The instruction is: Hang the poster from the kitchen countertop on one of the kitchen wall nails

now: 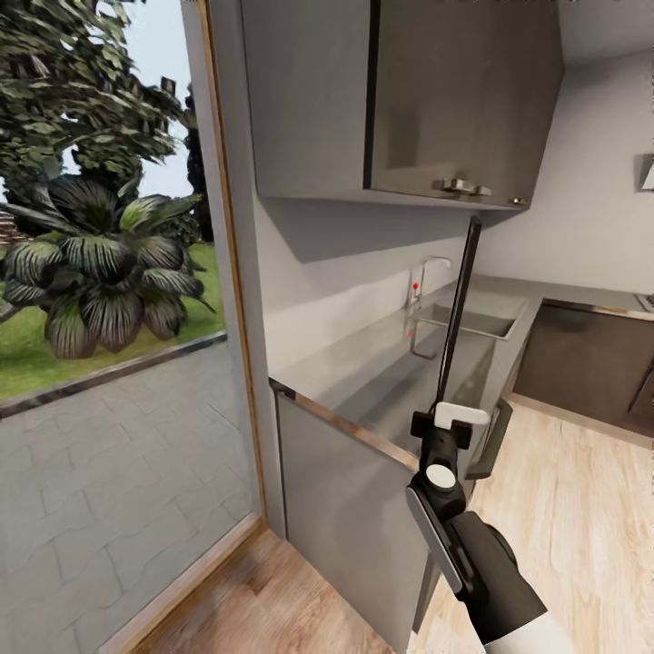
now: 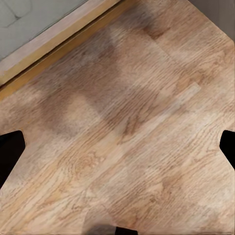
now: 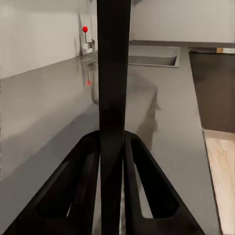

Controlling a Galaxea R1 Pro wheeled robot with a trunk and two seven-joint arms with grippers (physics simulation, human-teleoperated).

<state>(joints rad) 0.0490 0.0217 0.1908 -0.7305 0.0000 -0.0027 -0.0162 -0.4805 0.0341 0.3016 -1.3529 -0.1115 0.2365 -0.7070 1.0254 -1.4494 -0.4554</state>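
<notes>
My right gripper (image 1: 442, 427) was clamped on the poster (image 1: 458, 309), both fingers (image 3: 85, 181) pressed against its thin black edge; in the right wrist view the poster (image 3: 113, 73) ran straight up between them. I saw it edge-on only, upright with a slight tilt, held above the kitchen countertop (image 1: 363, 372) near that counter's front edge, artwork not readable. Beyond it the countertop (image 3: 44, 112) ran back to the inset sink (image 1: 472, 320) and the slim tap (image 1: 427, 272), which had a red dot on it. A grey wall cabinet (image 1: 463, 100) hung above. A glass door (image 1: 109, 363) with plants outside stood at my left. My left wrist camera looked down at wood floor (image 2: 127, 137); I couldn't tell the left gripper's state.
</notes>
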